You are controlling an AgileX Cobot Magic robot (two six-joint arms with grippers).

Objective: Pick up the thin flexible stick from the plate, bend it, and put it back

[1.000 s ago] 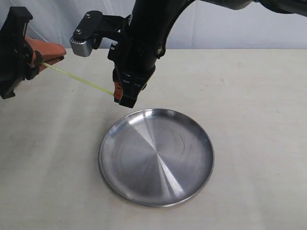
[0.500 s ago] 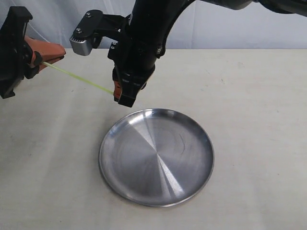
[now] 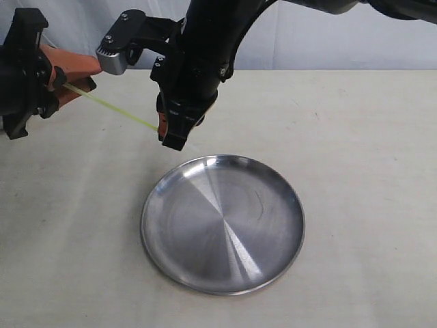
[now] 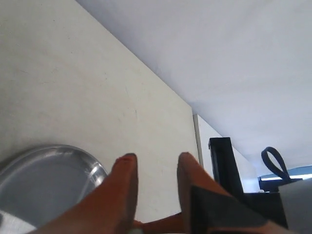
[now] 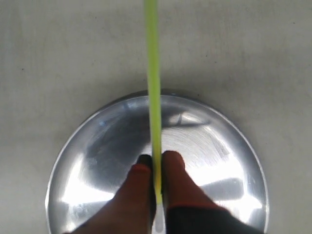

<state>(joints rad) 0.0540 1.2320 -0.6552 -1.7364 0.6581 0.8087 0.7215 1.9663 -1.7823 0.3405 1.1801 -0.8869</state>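
Beige tabletop (image 3: 355, 137), pale wall behind. My right gripper (image 5: 156, 163) is clamped on the thin flexible stick (image 3: 119, 111), holding it in the air just beyond the plate (image 3: 222, 224). My left gripper (image 4: 155, 163) stands with fingers apart at the stick's left end, I judge to shift its grip and go on bending it.

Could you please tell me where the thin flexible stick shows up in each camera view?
Exterior view: the thin flexible stick slants at upper left, above-left of the plate.
Left wrist view: not visible.
Right wrist view: it runs out from the right gripper over the plate.
Shared landmark: the plate, in all three.
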